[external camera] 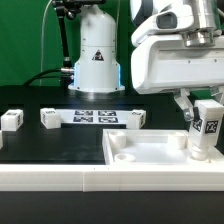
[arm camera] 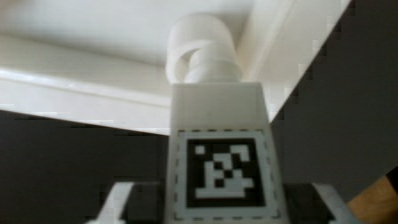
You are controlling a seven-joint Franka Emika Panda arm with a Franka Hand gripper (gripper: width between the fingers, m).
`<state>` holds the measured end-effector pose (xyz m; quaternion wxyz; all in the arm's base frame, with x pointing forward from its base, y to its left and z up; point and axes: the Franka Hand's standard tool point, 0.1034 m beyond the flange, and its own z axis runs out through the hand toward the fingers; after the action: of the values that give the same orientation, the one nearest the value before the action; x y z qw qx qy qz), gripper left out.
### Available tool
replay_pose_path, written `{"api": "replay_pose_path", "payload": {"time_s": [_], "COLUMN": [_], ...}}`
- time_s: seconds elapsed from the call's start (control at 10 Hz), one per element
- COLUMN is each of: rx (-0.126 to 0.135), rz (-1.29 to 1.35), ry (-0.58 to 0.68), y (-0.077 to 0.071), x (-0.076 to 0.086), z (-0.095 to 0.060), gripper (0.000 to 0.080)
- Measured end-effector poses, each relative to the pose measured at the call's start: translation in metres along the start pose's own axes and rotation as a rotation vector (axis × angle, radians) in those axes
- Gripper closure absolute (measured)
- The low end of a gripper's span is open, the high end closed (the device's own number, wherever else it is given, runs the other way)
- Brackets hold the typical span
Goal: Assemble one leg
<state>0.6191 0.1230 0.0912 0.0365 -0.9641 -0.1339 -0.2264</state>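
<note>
The leg [external camera: 207, 128] is judged light and rigid, likely moulded plastic with smooth, somewhat slippery faces. No give is expected under a firm squeeze, though the narrow rounded peg [arm camera: 201, 55] at its far end is judged the part most easily scuffed or jammed if driven in askew. Hold is best taken across the two flat side faces of the blocky upper body, well clear of the peg, so that the piece cannot twist. The leg is seen as a small white oblong block with a black-and-white square marker on its face, narrowing to the rounded peg. The gripper [external camera: 205, 108] is closed narrowly on that upper body, with the leg clamped between the fingers. The leg is held nearly upright at the exterior view's right, peg downward, over a corner of the large white panel [external camera: 150, 150]. Whether the peg is already in a socket cannot be told. Four like blocks [external camera: 50, 120] are left loose on the dark table [external camera: 40, 150].
</note>
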Motion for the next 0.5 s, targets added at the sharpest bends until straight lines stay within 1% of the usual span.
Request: {"api": "replay_pose_path", "payload": {"time_s": [0.2, 0.4, 0.5], "rx": [-0.003, -0.005, -0.007], "rz": [0.001, 0.007, 0.008], "ry": [0.015, 0.004, 0.013], "y": [0.002, 0.005, 0.006], "x": [0.000, -0.008, -0.009], "z": [0.002, 0.010, 0.012], "gripper": [0.0508, 0.0508, 0.0508]}}
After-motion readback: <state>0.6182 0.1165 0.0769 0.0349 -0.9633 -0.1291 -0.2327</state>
